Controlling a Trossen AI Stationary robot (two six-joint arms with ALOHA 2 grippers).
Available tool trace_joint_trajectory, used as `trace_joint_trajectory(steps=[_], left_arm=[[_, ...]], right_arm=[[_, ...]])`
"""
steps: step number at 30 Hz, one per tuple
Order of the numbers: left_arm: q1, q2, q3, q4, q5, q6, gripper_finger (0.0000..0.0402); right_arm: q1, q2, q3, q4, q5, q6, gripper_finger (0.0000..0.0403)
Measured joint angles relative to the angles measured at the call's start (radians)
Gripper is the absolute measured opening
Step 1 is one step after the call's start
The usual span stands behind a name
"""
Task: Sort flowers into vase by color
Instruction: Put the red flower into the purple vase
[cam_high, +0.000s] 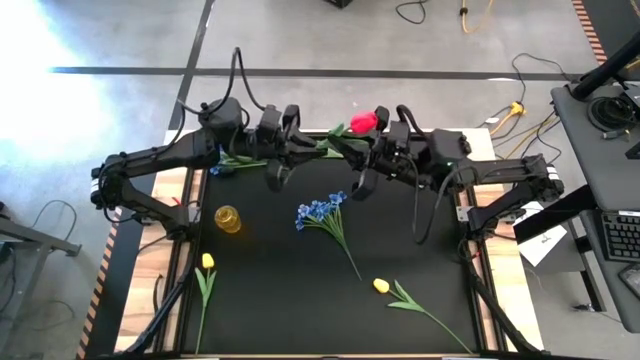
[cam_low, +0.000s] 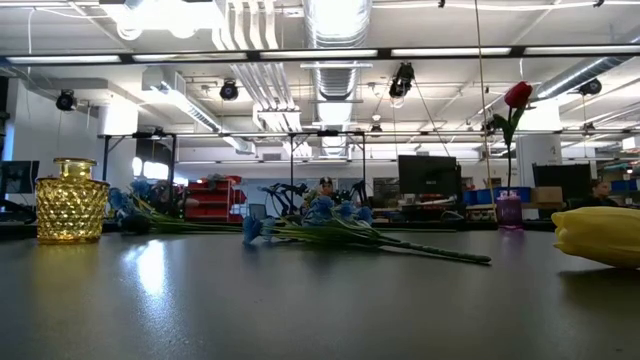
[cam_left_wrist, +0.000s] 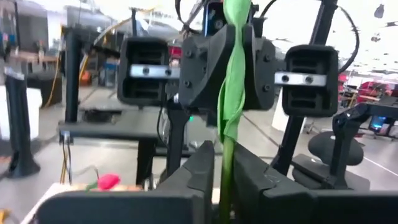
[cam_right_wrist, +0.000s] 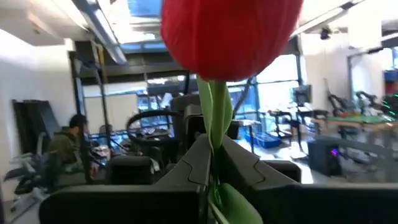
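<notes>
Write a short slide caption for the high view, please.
Both grippers, left and right, hold one red tulip above the table.

Blue flowers (cam_low: 330, 222) lie between yellow vase (cam_low: 71, 201) and yellow bud (cam_low: 600, 236)

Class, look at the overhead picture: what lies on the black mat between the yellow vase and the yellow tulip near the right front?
In the high view, the blue flower bunch lies between the yellow vase and that yellow tulip.

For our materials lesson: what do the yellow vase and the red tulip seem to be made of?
Yellow vase: looks like amber-tinted glass, glossy; it is translucent with a faceted diamond pattern. Red tulip: probably fabric or plastic, matte; the bud is smooth and evenly coloured on a round green stem.
</notes>
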Motion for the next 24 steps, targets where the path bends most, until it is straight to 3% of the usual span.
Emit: trace_joint_trajectory(steps=[4,11,16,24], left_arm=[[0.004,-0.029,0.000,-0.111,-0.002,0.013,0.0078],[0.005,-0.162,0.000,-0.364,-0.110,0.121,0.0144],[0.005,-0.236,0.000,-0.469,-0.205,0.129,0.0150],[0.005,-0.256,0.000,-0.484,-0.216,0.127,0.0146]], right_arm=[[-0.008,-0.040,0.000,-0.097,0.084,-0.003,0.0014],[-0.041,-0.208,0.002,-0.303,0.283,-0.004,0.0013],[-0.081,-0.317,0.002,-0.449,0.456,-0.029,0.0013],[-0.199,-0.421,-0.076,-0.560,0.799,-0.061,0.0013]])
